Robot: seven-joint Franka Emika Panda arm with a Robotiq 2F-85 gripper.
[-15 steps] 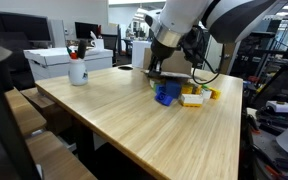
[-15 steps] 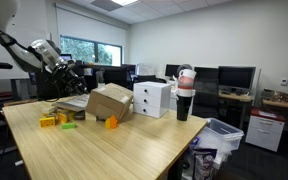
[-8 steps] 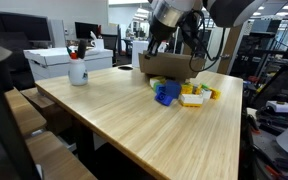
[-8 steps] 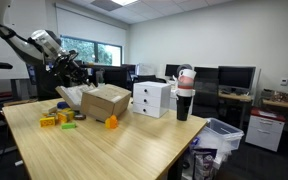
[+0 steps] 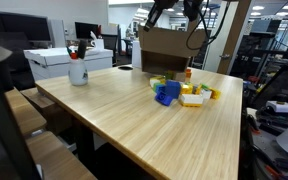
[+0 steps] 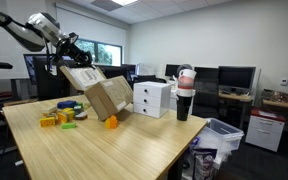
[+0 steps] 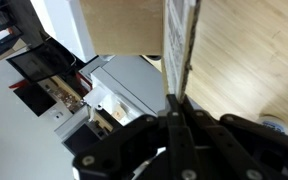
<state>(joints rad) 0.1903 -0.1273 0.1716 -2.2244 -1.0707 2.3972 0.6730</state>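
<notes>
My gripper [image 6: 66, 55] is shut on the top flap of a brown cardboard box [image 6: 106, 94] and holds the box tilted, its lower edge still on the wooden table [image 6: 114, 150]. In an exterior view the box [image 5: 168, 48] rests on the table with the gripper at the top edge of the picture [image 5: 165, 8]. In the wrist view the flap edge [image 7: 179, 40] runs between my closed fingers [image 7: 178, 104]. A small orange object [image 6: 111, 122] sits on the table by the box's lower corner.
A blue toy [image 5: 167, 93] and yellow and white blocks [image 5: 194, 97] lie by the box; they also show in an exterior view [image 6: 59, 117]. A white bottle [image 5: 77, 70] and a white box [image 5: 64, 60] stand on the table. Desks, monitors and chairs surround it.
The arm has risen with the box flap in the gripper. The box has tilted up, its lower edge still on the table.
</notes>
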